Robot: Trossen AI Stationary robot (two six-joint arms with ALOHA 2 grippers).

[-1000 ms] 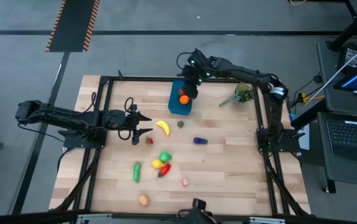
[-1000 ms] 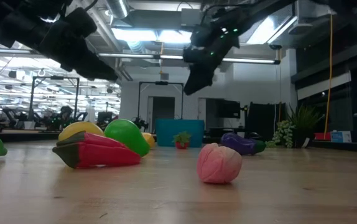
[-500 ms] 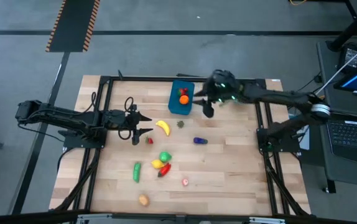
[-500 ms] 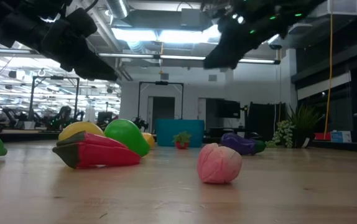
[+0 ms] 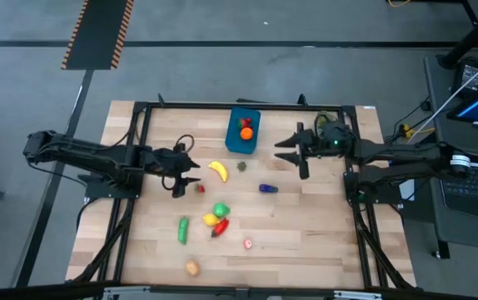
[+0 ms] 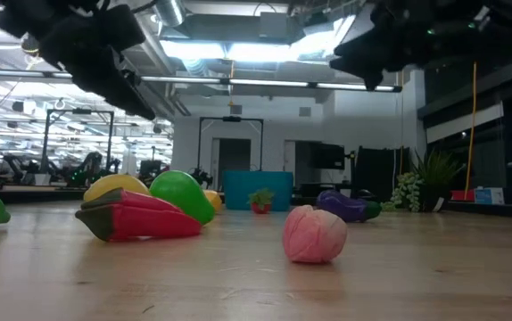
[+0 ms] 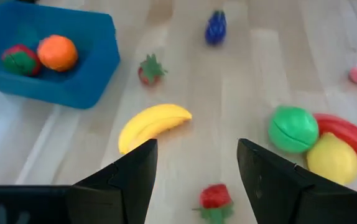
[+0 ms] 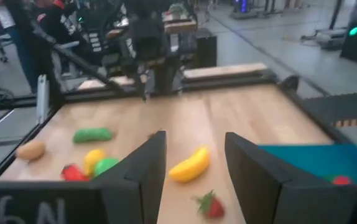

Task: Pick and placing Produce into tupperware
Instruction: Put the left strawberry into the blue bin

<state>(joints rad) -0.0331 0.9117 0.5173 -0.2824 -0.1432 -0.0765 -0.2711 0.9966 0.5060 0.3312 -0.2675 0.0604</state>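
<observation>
Hovering right of your tupperware [image 5: 243, 131], your right gripper [image 5: 286, 149] is spread and empty. Your left gripper [image 5: 191, 172], also spread, hangs near the banana [image 5: 218, 171].

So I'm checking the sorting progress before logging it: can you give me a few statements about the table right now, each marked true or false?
1. The tupperware holds an orange toy and a red one. True.
2. The banana is inside the tub. False: it lies on the table, outside the tub.
3. The left tool is open and empty. True.
4. The right tool carries the eggplant. False: it is open and empty; the eggplant lies on the table.
5. The cucumber is still on the table. True.
</observation>
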